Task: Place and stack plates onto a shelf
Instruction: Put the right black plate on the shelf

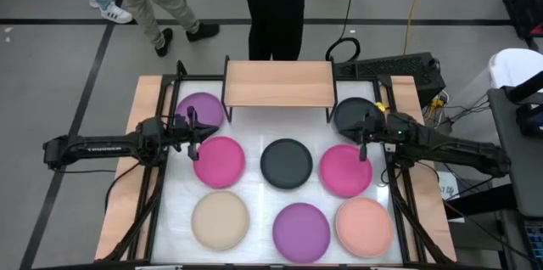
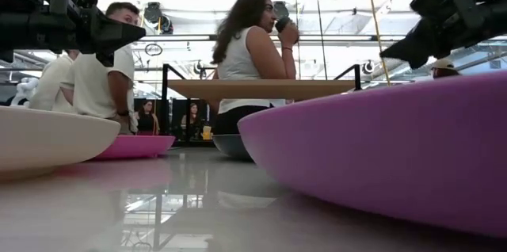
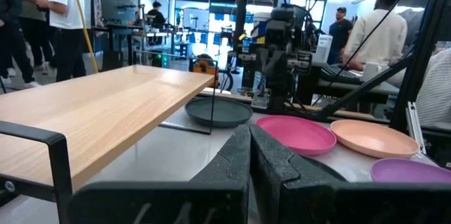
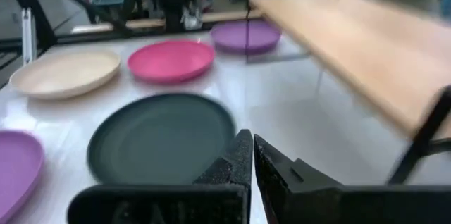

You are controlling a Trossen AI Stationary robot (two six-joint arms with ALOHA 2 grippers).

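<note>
Your left gripper (image 1: 193,127) sits fingers pressed together, between the purple plate (image 1: 200,110) and a magenta plate (image 1: 219,161). Right gripper (image 1: 365,134), also closed, hovers by the dark plate (image 1: 350,115). Shelf (image 1: 278,83) holds nothing; all plates lie flat on the table (image 1: 153,92), unstacked.

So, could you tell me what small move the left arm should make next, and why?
Probably open the left gripper and lower it toward the edge of the purple plate just beside it. Its fingers are shut and hold nothing, the shelf bears no plates, and all eight plates lie on the table. The right gripper, also shut, hangs by a dark plate.
</note>
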